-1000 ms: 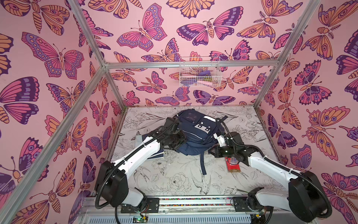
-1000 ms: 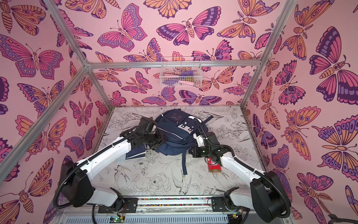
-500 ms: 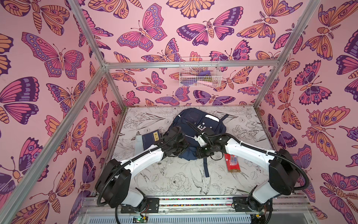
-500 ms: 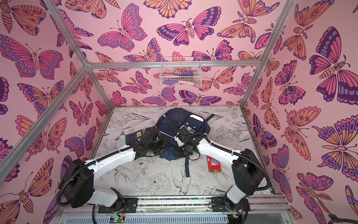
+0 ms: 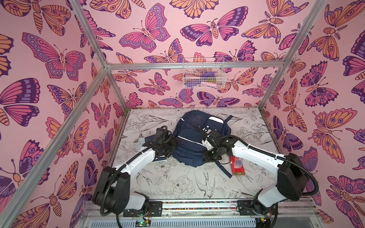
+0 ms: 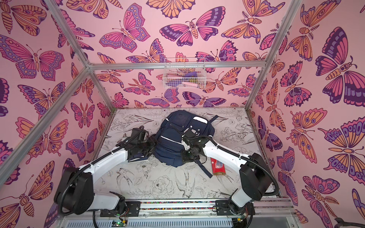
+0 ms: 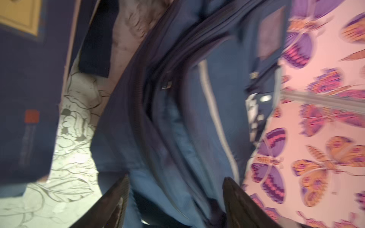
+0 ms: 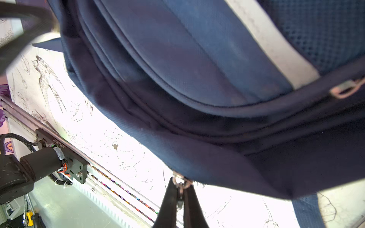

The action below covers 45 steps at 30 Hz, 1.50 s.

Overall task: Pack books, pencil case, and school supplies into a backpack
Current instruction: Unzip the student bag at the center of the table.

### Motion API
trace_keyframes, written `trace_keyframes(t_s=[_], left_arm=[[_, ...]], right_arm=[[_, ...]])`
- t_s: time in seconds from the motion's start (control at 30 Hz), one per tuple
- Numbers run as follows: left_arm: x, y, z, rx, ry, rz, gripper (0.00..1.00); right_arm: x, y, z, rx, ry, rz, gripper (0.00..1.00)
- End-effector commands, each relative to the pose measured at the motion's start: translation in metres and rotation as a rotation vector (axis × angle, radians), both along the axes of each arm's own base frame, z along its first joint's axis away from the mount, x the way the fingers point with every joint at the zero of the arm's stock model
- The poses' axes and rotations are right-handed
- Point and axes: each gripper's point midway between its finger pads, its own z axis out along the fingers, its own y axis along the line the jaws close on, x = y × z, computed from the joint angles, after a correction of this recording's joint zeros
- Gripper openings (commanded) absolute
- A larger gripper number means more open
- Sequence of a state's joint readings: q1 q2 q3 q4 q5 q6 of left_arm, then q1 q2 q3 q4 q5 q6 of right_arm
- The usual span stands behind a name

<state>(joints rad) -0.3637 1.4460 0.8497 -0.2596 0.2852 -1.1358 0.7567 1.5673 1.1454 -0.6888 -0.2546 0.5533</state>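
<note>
Backpack (image 5: 189, 142) lying flat on the tabletop (image 5: 150, 183); packing not yet begun, by the look.
Top views: books (image 6: 139, 158) and red packet (image 5: 237, 165) lying outside it. Left wrist: left pincer (image 7: 175, 177) gaping, holding nothing. Right wrist: right pincer (image 8: 180, 189) pinching a zip pull (image 8: 178, 182); unzipping looks to be the step in hand.

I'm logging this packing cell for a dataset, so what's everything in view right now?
backpack: one, navy with white stripes, lying mid-table
books: stack, count unclear, navy with yellow label, beside the backpack
red packet: one, on the table by the right arm
wire basket: one, white, on the back wall
table: one, white with ink drawings
left claw: black, open, at the backpack
right claw: black, shut on a zip pull
</note>
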Motion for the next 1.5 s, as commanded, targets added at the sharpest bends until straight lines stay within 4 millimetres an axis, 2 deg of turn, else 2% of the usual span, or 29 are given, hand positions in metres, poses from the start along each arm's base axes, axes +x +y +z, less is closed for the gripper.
trace_keyframes(t_s=[0.0, 0.13, 0.17, 0.27, 0.57, 0.67, 0.73, 0.83, 0.93, 0.97, 1.03, 1.07, 1.1, 1.17, 1.2, 1.33, 1.47], left_arm=[[0.001, -0.003, -0.015, 0.0, 0.054, -0.032, 0.64], [0.007, -0.014, -0.023, -0.045, 0.081, -0.048, 0.36], [0.008, -0.017, -0.023, -0.061, 0.088, -0.054, 0.29], [0.006, -0.023, -0.019, -0.076, 0.08, -0.064, 0.01], [-0.013, -0.04, -0.009, -0.114, 0.038, -0.074, 0.0], [-0.021, -0.041, -0.009, -0.107, 0.028, -0.064, 0.0], [-0.026, -0.035, -0.011, -0.102, 0.023, -0.037, 0.0], [-0.042, -0.037, -0.009, -0.092, -0.005, -0.03, 0.0], [-0.058, -0.043, -0.003, -0.086, -0.041, -0.056, 0.02], [-0.056, -0.04, 0.008, -0.096, -0.08, -0.044, 0.21], [-0.047, -0.027, 0.018, -0.082, -0.122, 0.002, 0.6], [-0.04, -0.019, 0.021, -0.07, -0.127, 0.021, 0.72], [-0.034, -0.012, 0.021, -0.059, -0.122, 0.031, 0.75], [-0.02, -0.004, 0.018, -0.047, -0.084, 0.035, 0.73], [-0.016, -0.004, 0.009, -0.044, -0.046, 0.026, 0.72], [-0.007, -0.026, -0.009, -0.092, 0.047, -0.056, 0.68], [0.005, -0.039, -0.016, -0.147, 0.045, -0.056, 0.64]], right_arm=[[-0.006, 0.002, 0.007, 0.007, 0.027, 0.01, 0.0], [-0.007, 0.008, -0.001, -0.009, 0.046, 0.022, 0.0], [-0.008, 0.013, -0.001, -0.002, 0.046, 0.027, 0.0], [-0.006, 0.036, -0.001, 0.018, 0.048, 0.059, 0.0], [0.028, 0.144, 0.014, 0.155, 0.026, 0.135, 0.0], [0.046, 0.157, 0.015, 0.165, -0.005, 0.13, 0.0], [0.057, 0.145, 0.015, 0.125, -0.037, 0.108, 0.0], [0.063, 0.105, 0.011, 0.062, -0.03, 0.062, 0.0], [0.052, 0.064, 0.009, 0.009, -0.005, 0.07, 0.0], [0.046, 0.051, 0.009, -0.023, -0.003, 0.076, 0.0], [0.035, 0.034, 0.008, -0.052, 0.006, 0.089, 0.0], [0.03, 0.027, 0.008, -0.06, 0.009, 0.086, 0.0], [0.027, 0.024, 0.008, -0.059, 0.014, 0.084, 0.0], [0.022, 0.018, 0.008, -0.06, 0.016, 0.078, 0.0], [0.02, 0.018, 0.007, -0.057, 0.021, 0.077, 0.0], [0.015, 0.022, 0.004, -0.025, 0.045, 0.066, 0.0], [0.017, 0.025, 0.006, -0.011, 0.045, 0.056, 0.0]])
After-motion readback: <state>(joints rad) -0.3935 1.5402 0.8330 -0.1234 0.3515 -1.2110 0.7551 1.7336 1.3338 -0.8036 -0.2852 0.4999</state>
